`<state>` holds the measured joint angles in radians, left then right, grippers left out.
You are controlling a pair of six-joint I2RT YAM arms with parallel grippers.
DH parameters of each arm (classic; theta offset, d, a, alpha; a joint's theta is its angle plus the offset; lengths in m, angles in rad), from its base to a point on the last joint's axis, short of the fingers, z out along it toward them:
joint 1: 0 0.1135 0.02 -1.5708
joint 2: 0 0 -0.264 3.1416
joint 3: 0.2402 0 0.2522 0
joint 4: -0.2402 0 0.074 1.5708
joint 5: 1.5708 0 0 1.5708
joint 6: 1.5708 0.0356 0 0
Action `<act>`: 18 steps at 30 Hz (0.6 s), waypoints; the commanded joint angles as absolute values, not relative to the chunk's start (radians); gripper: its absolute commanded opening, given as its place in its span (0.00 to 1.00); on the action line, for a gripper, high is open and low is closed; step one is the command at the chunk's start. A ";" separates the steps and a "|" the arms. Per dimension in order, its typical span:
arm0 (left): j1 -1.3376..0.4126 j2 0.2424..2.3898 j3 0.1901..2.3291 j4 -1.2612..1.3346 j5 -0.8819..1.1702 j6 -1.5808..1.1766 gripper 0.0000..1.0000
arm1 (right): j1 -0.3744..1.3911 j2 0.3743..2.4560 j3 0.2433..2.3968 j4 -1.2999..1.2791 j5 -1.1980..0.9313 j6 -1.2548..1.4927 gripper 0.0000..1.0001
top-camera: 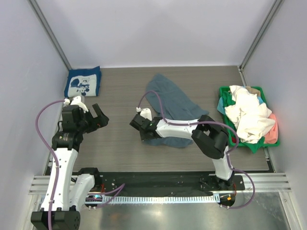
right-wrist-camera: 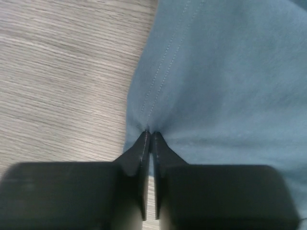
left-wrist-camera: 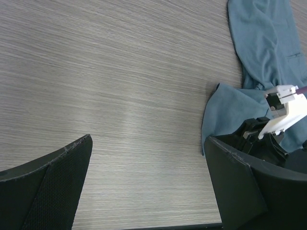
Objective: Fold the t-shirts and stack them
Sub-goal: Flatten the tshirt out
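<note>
A folded t-shirt (top-camera: 83, 82) lies far left, a loose t-shirt (top-camera: 170, 98) centre, the basket (top-camera: 224, 89) right.

**White shells, black joints, purple cables**

The left arm (top-camera: 60, 167) and right arm (top-camera: 175, 129) have white shells and black joint housings. A purple cable (top-camera: 39, 122) loops along each. The fingers (right-wrist-camera: 136, 154) are matte black wedges, and white camera mounts (top-camera: 76, 101) cap the wrists.

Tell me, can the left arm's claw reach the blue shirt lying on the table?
Probably yes. The left claw is open, and only bare table lies between it and the blue shirt. The right claw is pinching the shirt's edge on that side, so it might crowd the spot.
</note>
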<state>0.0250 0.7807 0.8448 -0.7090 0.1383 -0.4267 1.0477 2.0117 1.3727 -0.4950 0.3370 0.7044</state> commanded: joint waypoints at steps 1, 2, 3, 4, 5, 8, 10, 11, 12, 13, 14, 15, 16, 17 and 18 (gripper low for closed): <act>0.035 0.778 0.873 -0.703 0.121 -0.419 1.00 | 1.049 2.071 1.252 -0.597 0.334 0.675 0.01; 0.037 0.779 0.873 -0.704 0.120 -0.419 1.00 | 1.046 2.018 1.230 -0.598 0.353 0.672 0.01; 0.038 0.784 0.874 -0.704 0.118 -0.419 1.00 | 1.043 1.975 1.223 -0.607 0.365 0.672 0.01; 0.038 0.787 0.879 -0.709 0.112 -0.419 1.00 | 1.042 1.885 1.224 -0.655 0.424 0.679 0.01; 0.038 0.788 0.885 -0.710 0.109 -0.419 1.00 | 1.043 1.884 1.229 -0.655 0.425 0.680 0.01; 0.038 0.787 0.897 -0.715 0.100 -0.442 1.00 | 1.042 1.602 1.242 -0.796 0.644 0.725 0.01; 0.029 0.798 0.902 -0.713 0.100 -0.475 1.00 | 1.034 1.384 1.243 -0.886 0.791 0.758 0.01; 0.022 0.811 0.899 -0.704 0.110 -0.524 1.00 | 1.028 1.318 1.243 -0.911 0.825 0.762 0.01; -0.009 0.824 0.893 -0.689 0.109 -0.547 1.00 | 1.007 1.266 1.244 -0.964 0.850 0.770 0.01; -0.041 0.834 0.885 -0.645 0.100 -0.576 1.00 | 0.993 1.168 1.243 -0.985 0.883 0.772 0.01; -0.069 0.868 0.874 -0.617 0.085 -0.618 1.00 | 0.977 1.137 1.247 -1.009 0.894 0.775 0.01; -0.137 0.891 0.861 -0.586 0.033 -0.641 0.99 | 0.953 1.103 1.247 -1.055 0.908 0.779 0.01; -0.174 0.917 0.854 -0.522 0.009 -0.656 0.99 | 0.940 1.079 1.246 -1.069 0.923 0.782 0.01; -0.213 0.957 0.853 -0.487 -0.024 -0.667 0.99 | 0.928 1.037 1.238 -1.080 0.936 0.784 0.01; -0.282 1.042 0.854 -0.448 -0.050 -0.684 0.99 | 0.907 1.020 1.235 -1.100 0.943 0.791 0.01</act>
